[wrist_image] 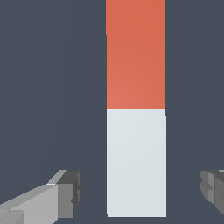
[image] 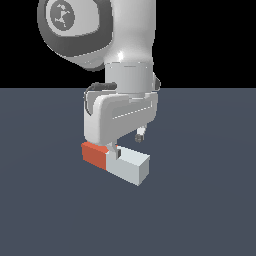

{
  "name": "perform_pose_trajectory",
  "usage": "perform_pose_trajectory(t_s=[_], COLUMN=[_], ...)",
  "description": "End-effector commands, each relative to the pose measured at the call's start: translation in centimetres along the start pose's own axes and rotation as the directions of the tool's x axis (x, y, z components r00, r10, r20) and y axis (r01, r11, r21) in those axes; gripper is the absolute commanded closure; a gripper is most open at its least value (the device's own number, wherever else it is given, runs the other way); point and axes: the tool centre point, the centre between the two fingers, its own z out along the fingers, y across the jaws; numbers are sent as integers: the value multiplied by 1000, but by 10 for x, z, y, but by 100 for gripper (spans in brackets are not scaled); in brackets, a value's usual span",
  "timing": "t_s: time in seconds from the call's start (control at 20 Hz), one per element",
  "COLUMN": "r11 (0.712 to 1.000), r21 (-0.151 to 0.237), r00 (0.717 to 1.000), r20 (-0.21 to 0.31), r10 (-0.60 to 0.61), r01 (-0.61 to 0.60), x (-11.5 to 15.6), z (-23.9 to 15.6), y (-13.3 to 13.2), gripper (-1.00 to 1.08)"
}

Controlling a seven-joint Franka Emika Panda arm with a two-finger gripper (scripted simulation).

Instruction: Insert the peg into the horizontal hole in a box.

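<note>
Red-orange and pale grey-white, the peg lay flat on the surface. The pincer stood spread, fingers clear of both flanks of the grey half. Judged rigid, light, smooth-sided; a grip across the grey half seemed advisable.

text: none readable | labels: none | numbers: none | signs: round emblem on arm, no legible lettering

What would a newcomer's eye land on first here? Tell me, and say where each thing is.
First, the peg, half red-orange and half pale grey-white, lying on the dark floor mid-frame in the exterior view. Next, the bulky white arm coming down over it, its open gripper straddling the peg's pale half. No box shows in either view.
</note>
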Motion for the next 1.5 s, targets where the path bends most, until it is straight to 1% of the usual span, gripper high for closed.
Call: perform_pose_trajectory(t_s=[0.0, 0.2, 0.55, 0.8, 0.85, 1.45], r11=[1000, 1000, 1000, 1000, 1000, 1000], r21=[0, 0, 0, 0, 0, 0], r00=[1000, 1000, 1000, 1000, 1000, 1000], r20=[0, 0, 1, 1, 1, 0], r10=[0, -1, -5, -5, -5, -3], r01=[0, 1, 5, 5, 5, 3], x=[0, 0, 1, 0, 0, 1], z=[0, 9, 43, 50, 50, 50], y=[0, 0, 0, 0, 0, 1], gripper=[-92, -92, -92, -92, 108, 108])
